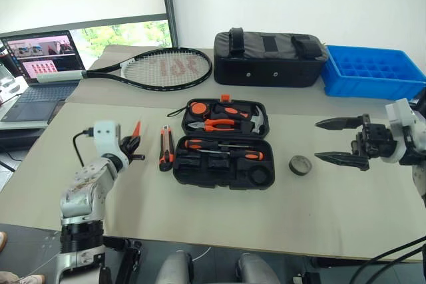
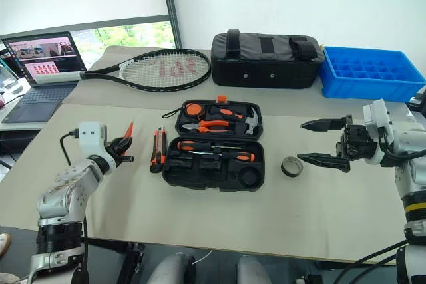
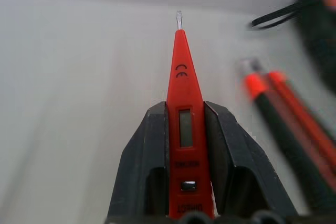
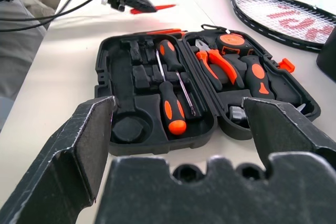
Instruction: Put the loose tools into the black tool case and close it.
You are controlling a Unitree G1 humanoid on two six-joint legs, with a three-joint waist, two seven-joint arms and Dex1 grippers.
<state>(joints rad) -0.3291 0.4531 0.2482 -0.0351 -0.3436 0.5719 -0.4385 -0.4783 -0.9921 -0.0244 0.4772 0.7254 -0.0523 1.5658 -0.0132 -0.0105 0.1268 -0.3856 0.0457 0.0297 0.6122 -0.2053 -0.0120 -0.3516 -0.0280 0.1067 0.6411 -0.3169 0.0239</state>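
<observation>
While the black tool case (image 1: 223,143) lies open flat at the middle of the tabletop (image 1: 200,211), the left gripper (image 1: 133,143) sits at its nine o'clock with both fingers (image 3: 142,166) clenched on the slim orange screwdriver (image 3: 182,124). The grip is on the handle's rear half, tip projecting beyond the fingers, which in my judgement leaves the shaft free to be lowered into a moulded slot. Two larger screwdrivers (image 4: 170,98) already occupy the near half of the case. The utility knife (image 1: 166,147) lies loose between the left gripper and the case, parallel to the case's edge. The tape roll (image 1: 301,164) rests at the case's three o'clock, just ahead of the right gripper (image 1: 339,140), whose fingers stand released and wide, seemingly waiting to take it. The lid cannot be closed yet.
</observation>
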